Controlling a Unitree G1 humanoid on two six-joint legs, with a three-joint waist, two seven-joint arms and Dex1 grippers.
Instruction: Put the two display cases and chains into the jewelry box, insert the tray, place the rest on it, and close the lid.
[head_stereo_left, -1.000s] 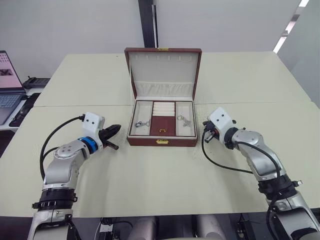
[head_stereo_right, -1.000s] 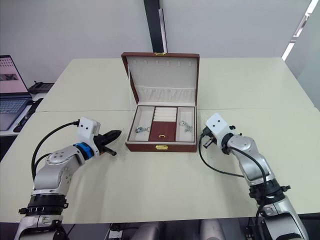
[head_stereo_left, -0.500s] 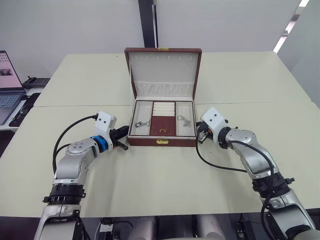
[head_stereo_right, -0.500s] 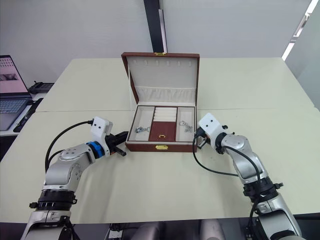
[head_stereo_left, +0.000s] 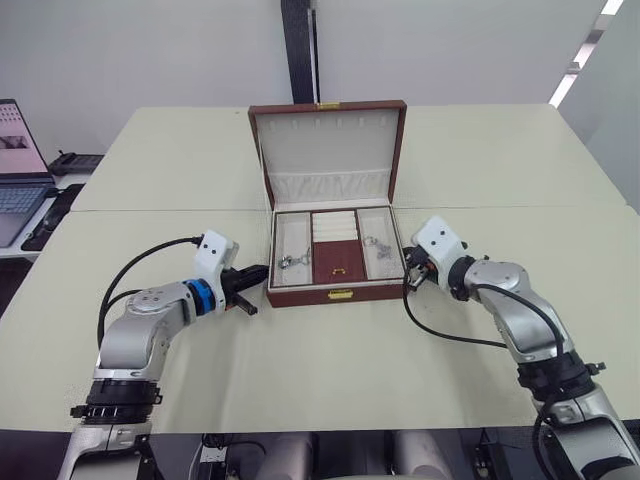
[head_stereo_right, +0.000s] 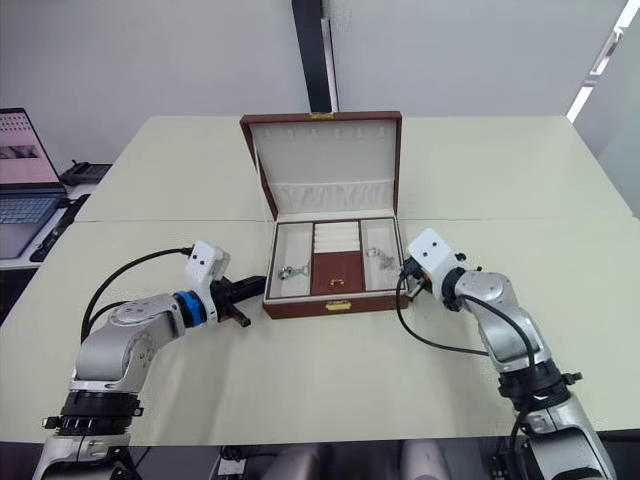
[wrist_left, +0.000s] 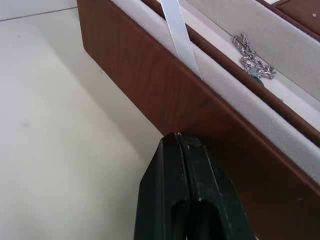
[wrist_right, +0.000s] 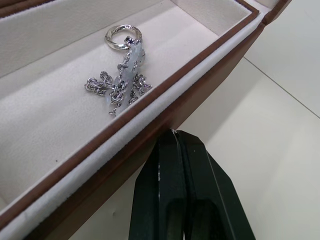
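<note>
The jewelry box (head_stereo_left: 338, 294) stands open at the table's middle, its lid (head_stereo_left: 327, 140) upright behind it. The tray (head_stereo_left: 338, 262) sits inside, brown centre panel and gold pull showing. One silver trinket (head_stereo_left: 291, 262) lies in the tray's left compartment and another (head_stereo_left: 377, 245) in the right one. My left gripper (head_stereo_left: 258, 272) is shut, its tips (wrist_left: 178, 137) against the box's left wall. My right gripper (head_stereo_left: 408, 275) is shut too, with its tips (wrist_right: 173, 132) touching the right wall, close to the right-hand trinket (wrist_right: 122, 75). The two display cases and the chains are hidden.
A laptop (head_stereo_left: 15, 170) and a black device (head_stereo_left: 70, 162) sit on a side table at the far left. A black pole (head_stereo_left: 300, 50) rises behind the lid. A seam (head_stereo_left: 150, 209) crosses the cream table behind the arms.
Both grippers have come in from the sides to the box's walls. The box has slid and turned slightly to the right, with the left gripper against it.
</note>
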